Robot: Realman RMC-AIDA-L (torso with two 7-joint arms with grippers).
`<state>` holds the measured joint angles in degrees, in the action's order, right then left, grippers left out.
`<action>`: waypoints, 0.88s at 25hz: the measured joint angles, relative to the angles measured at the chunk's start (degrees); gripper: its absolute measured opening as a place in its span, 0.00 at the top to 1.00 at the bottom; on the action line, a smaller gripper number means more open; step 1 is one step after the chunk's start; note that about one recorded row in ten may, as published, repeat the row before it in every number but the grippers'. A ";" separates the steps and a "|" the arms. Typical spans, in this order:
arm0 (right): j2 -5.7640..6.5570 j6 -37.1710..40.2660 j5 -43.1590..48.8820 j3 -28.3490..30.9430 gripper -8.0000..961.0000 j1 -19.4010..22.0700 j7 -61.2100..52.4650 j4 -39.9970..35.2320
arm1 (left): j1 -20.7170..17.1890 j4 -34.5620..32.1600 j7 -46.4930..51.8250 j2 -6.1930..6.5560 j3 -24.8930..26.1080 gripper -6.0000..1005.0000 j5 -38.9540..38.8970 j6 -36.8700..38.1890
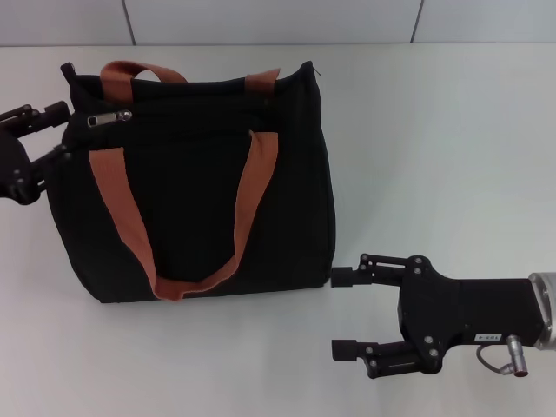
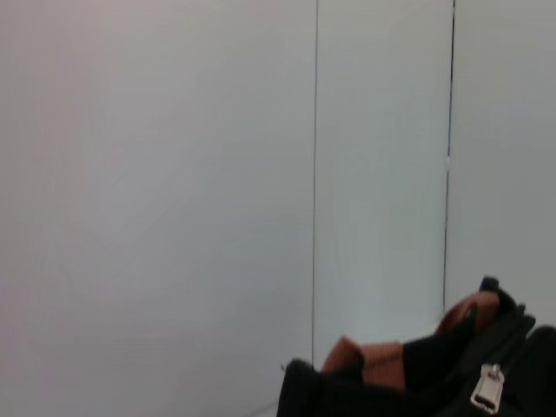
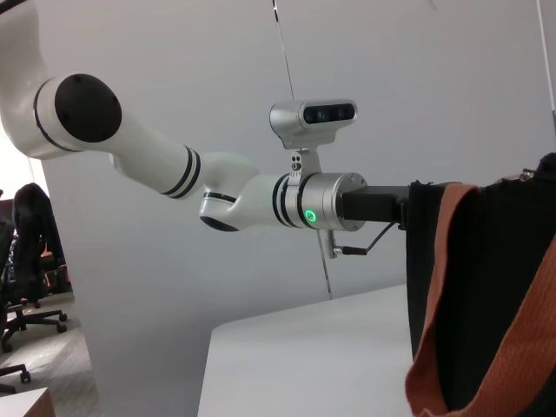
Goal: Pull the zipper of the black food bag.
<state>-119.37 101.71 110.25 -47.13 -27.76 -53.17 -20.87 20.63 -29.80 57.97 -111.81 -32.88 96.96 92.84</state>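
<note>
The black food bag lies on the white table with its two rust-brown handles on top. The silver zipper slider sits on the zip line near the bag's far left corner. It also shows in the left wrist view, close by on the bag. My left gripper is open right at the bag's left end, a short way from the slider. My right gripper is open and empty, just off the bag's near right corner. In the right wrist view the bag hides the left gripper.
The white table stretches to the right of the bag and along the front. A grey panelled wall runs behind it. The right wrist view shows my white left arm and office chairs far off.
</note>
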 joint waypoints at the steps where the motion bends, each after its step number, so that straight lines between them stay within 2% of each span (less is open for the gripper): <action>1: -0.07 0.03 -0.13 0.06 0.22 -0.27 0.00 0.01 | -0.12 0.00 -0.91 -0.46 1.21 0.48 -0.02 0.84; 6: -0.14 0.27 -3.18 0.14 0.23 -0.82 -0.25 0.24 | -0.22 0.01 -1.94 -1.04 2.15 0.57 -0.04 1.42; 12: -0.14 1.53 -12.05 0.02 0.23 -1.27 -2.00 2.85 | -0.31 0.35 -3.52 -1.87 3.61 0.69 -0.11 2.20; 14: -0.14 2.03 -16.11 -0.29 0.24 -2.81 -8.74 3.46 | -0.41 0.67 -5.01 -2.26 4.34 0.74 -0.15 3.11; 15: -0.14 2.03 -16.11 -0.29 0.24 -2.81 -8.74 3.46 | -0.41 0.67 -5.01 -2.26 4.34 0.78 -0.15 3.11; 16: -0.08 2.53 -16.65 -0.12 0.24 -4.43 -14.90 3.28 | -0.45 0.73 -5.82 -2.45 4.46 0.83 -0.16 3.30; 18: -0.01 2.95 -16.93 0.02 0.24 -5.35 -18.20 2.99 | -0.47 0.75 -6.28 -2.52 4.49 0.91 -0.17 3.36; 19: 0.03 3.53 -17.79 0.08 0.24 -6.92 -23.67 2.19 | -0.48 0.78 -7.02 -2.73 4.49 0.93 -0.23 3.49; 22: 0.02 3.34 -18.72 0.07 0.24 -8.77 -29.39 0.97 | -0.48 0.79 -7.73 -2.94 4.49 0.97 -0.43 3.62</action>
<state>-119.35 105.05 91.52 -47.06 -36.53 -82.56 -19.90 20.15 -29.01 50.24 -114.75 -28.39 96.53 96.46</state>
